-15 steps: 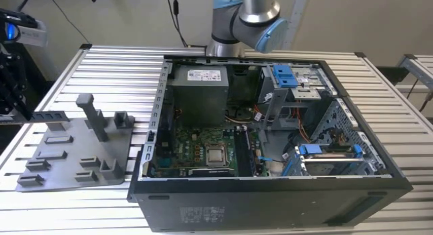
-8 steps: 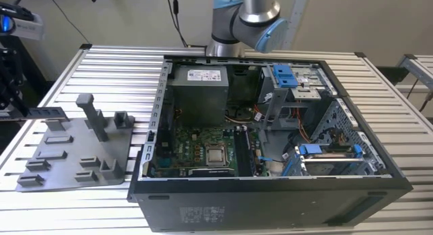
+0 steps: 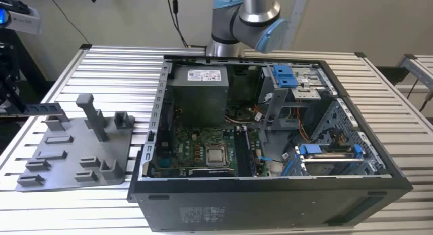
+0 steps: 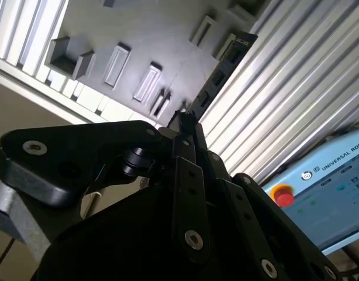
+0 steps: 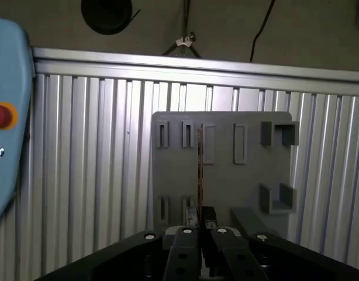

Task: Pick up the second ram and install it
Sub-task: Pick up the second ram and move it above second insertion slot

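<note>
At the exterior view's left edge, I am holding the second ram (image 3: 43, 109) level in the air by one end, above the rim of the grey fixture plate (image 3: 68, 161). My gripper (image 5: 200, 229) is pinching it, fingers drawn narrow against its flat sides. In the first wrist view the stick is pointing straight away from my fingertips, edge-on across the plate. Moving right, the open computer case (image 3: 271, 209) is sitting on the slatted table (image 3: 108, 68). Behind it, my arm's grey and blue joint (image 3: 250, 14) is rising.
</note>
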